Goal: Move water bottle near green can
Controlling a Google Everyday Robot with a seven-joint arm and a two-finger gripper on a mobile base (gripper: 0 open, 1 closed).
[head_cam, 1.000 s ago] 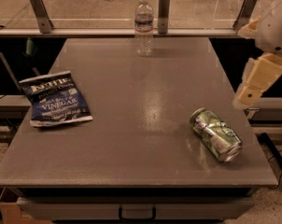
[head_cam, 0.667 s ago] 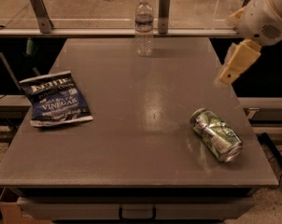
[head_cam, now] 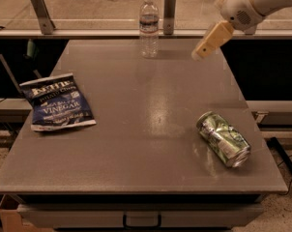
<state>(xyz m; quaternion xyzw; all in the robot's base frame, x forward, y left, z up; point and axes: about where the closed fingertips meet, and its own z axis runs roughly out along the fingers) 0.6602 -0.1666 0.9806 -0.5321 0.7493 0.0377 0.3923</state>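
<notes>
Grey is the colour of the worktop [head_cam: 136, 173], whose front edge is seen across the bottom of the frame, with a dark drawer handle [head_cam: 141, 221] set beneath it at bottom centre. Nearest on the surface, in the lower right of the frame, the green can [head_cam: 223, 139] is laid on its side, one shiny silver end turned toward the lower right corner and the other toward the middle of the worktop. Farther back, at the left of the frame, a dark blue chip bag [head_cam: 56, 103] is laid flat close to the left edge (the word "VINEGAR" can be read on it in pale letters).

At the top centre of the frame, the water bottle [head_cam: 149, 25] is stood upright near the far edge of the worktop, white cap uppermost, well apart from the can and from the bag. To its right, in the upper right of the frame, the gripper [head_cam: 201, 51] is held above the far right part of the worktop, angled down and to the left from the white arm [head_cam: 262, 1], and is kept clear of the bottle. The jaws are open. Behind the worktop, two upright metal brackets [head_cam: 39, 11] are fixed along a pale rail, the bottle being seen just left of the right-hand one.
</notes>
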